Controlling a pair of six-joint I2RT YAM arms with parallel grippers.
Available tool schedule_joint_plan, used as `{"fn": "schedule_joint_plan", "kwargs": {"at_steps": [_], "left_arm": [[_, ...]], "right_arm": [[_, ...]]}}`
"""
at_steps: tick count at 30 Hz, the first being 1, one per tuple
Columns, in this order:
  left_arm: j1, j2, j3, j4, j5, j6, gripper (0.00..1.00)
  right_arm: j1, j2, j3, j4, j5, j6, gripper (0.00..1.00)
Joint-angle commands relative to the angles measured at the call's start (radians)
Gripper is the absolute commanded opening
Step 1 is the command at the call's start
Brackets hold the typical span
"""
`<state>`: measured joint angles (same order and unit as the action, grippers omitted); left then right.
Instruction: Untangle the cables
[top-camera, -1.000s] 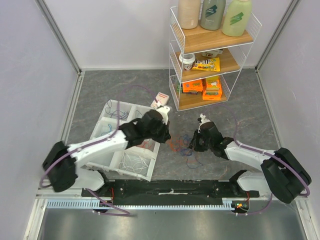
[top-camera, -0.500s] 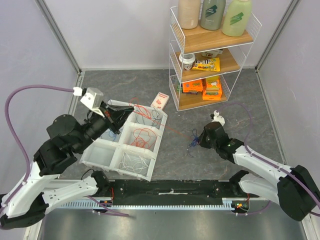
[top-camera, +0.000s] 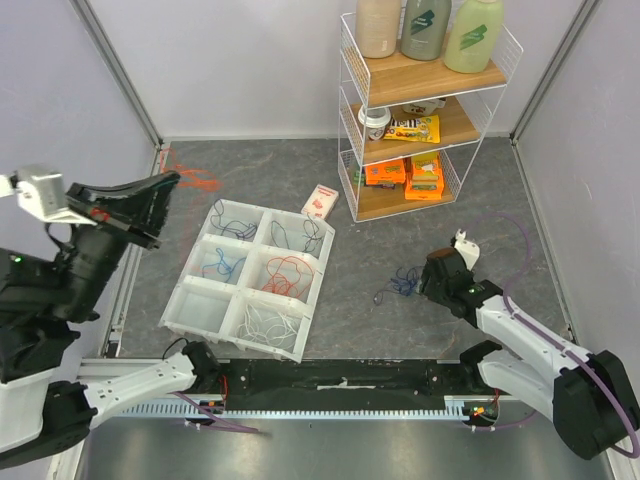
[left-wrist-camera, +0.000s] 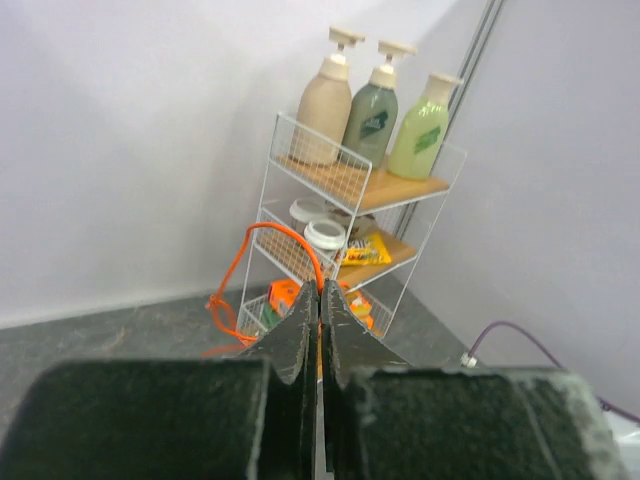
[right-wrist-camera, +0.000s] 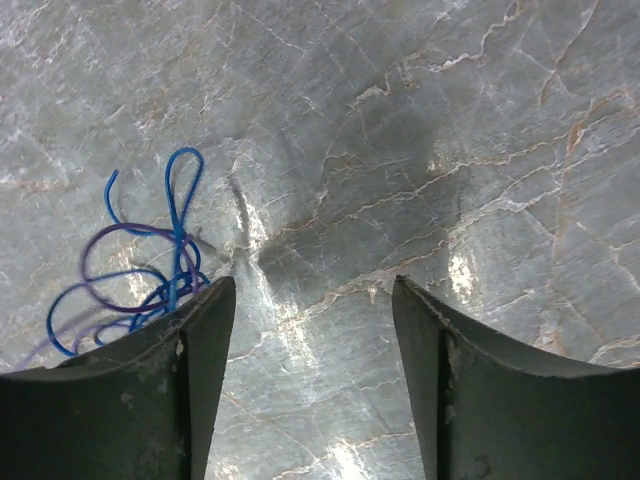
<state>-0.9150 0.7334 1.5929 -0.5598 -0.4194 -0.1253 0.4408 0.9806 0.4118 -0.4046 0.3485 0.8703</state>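
Note:
My left gripper (top-camera: 170, 180) is raised high at the far left, shut on an orange cable (top-camera: 196, 181) that trails from its tips. In the left wrist view the jaws (left-wrist-camera: 320, 292) are pressed together and the orange cable (left-wrist-camera: 283, 233) loops up and left from them. A small tangle of blue and purple cables (top-camera: 400, 281) lies on the grey floor. My right gripper (top-camera: 432, 277) stands open just right of it, with nothing between its fingers. In the right wrist view the blue cables (right-wrist-camera: 150, 280) sit beside the left finger (right-wrist-camera: 200, 350), outside the open gripper (right-wrist-camera: 315, 295).
A white six-compartment tray (top-camera: 200, 305) lies left of centre, holding blue (top-camera: 222, 264), red (top-camera: 290, 270) and white (top-camera: 266, 325) cables. A wire shelf rack (top-camera: 420, 110) with bottles and snacks stands at the back right. A small box (top-camera: 320, 200) lies beside it.
The left arm swung up and far left from the tray, carrying the orange cable. The right gripper opened, released the blue tangle and drew back to the right.

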Motion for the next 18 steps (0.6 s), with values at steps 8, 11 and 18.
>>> {"fn": "schedule_joint_plan", "kwargs": {"at_steps": [8,11,18], "left_arm": [[0.004,0.043,-0.063,0.021,-0.033,0.019,0.02],[0.004,0.044,-0.073,0.024,-0.050,0.015,0.02],[0.005,0.044,-0.057,0.029,-0.053,0.016,0.02]], "right_arm": [[-0.004,-0.091,0.058,0.039,-0.143,-0.178,0.81],[-0.002,-0.079,0.059,0.047,-0.147,-0.191,0.81],[-0.002,-0.046,0.056,0.070,-0.158,-0.201,0.81]]}}
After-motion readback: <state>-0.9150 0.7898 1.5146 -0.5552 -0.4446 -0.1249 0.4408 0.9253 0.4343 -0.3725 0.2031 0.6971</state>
